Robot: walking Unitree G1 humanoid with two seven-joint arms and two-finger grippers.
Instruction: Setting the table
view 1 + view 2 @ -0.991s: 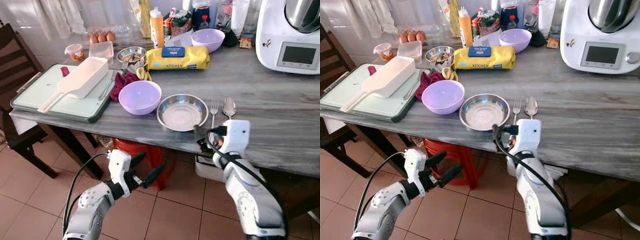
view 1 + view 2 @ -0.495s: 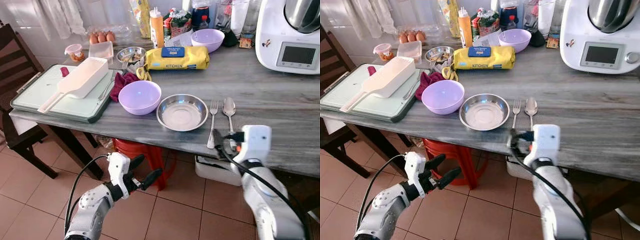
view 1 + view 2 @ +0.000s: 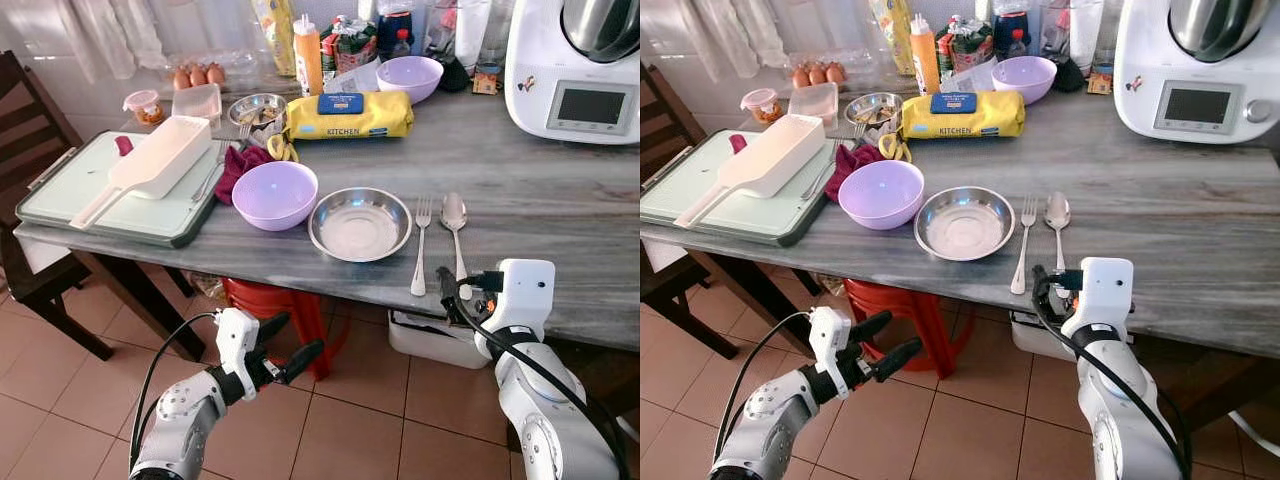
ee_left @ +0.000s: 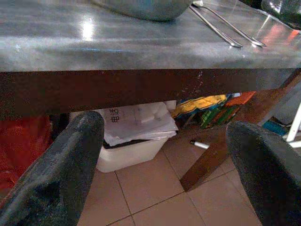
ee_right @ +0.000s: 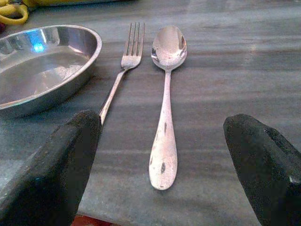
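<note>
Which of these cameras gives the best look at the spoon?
The right wrist view: the spoon lies close up between the open right gripper fingers, beside the fork. The eye views show it small; the left wrist view, a sliver.

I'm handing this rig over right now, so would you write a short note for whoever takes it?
Right gripper: open, empty, at the table's near edge, facing the spoon.
Left gripper: open, empty, low below the table edge.
Steel plate sits with fork and spoon side by side just right of it; purple bowl on its left.
Done: one place laid.
Left: likely any further settings; second purple bowl sits at the back.
</note>
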